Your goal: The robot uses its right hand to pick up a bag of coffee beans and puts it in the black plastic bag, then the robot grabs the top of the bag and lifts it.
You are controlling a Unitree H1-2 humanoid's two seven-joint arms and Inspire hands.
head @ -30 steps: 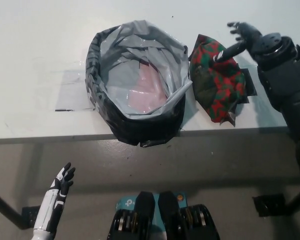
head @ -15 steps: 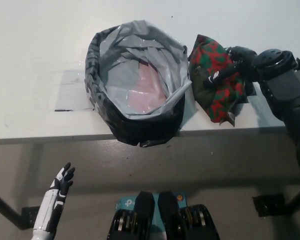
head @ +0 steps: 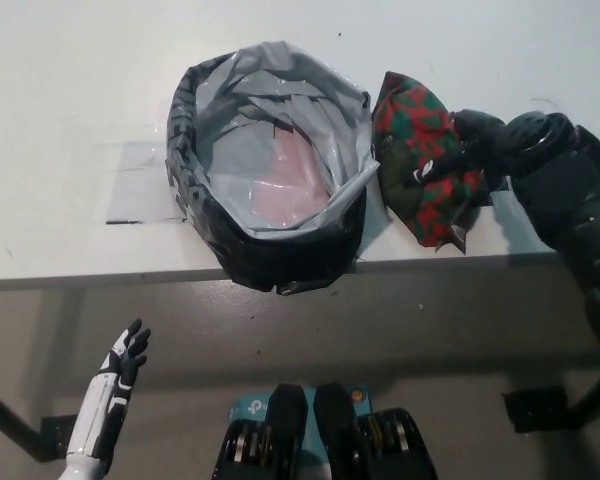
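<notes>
Black right hand (head: pixel 458 150), upper right of frame, closes around the crinkled red-and-green coffee bean bag (head: pixel 420 160) lying on the white bench (head: pixel 60 120), just beside the open black plastic bag (head: pixel 265 165). White left hand (head: pixel 123 362) rests lower left, fingers spread.

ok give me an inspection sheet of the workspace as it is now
surface: white table, its front edge facing the robot
job's things: black plastic bag standing open, pale lining showing; red and green coffee bag lying on the table right of it
clutter: clear tape patch left of the plastic bag
hands: right hand closed on the coffee bag; left hand resting below the table edge, fingers apart
cables: nothing seen
surroundings: grey floor, table leg at lower left
</notes>
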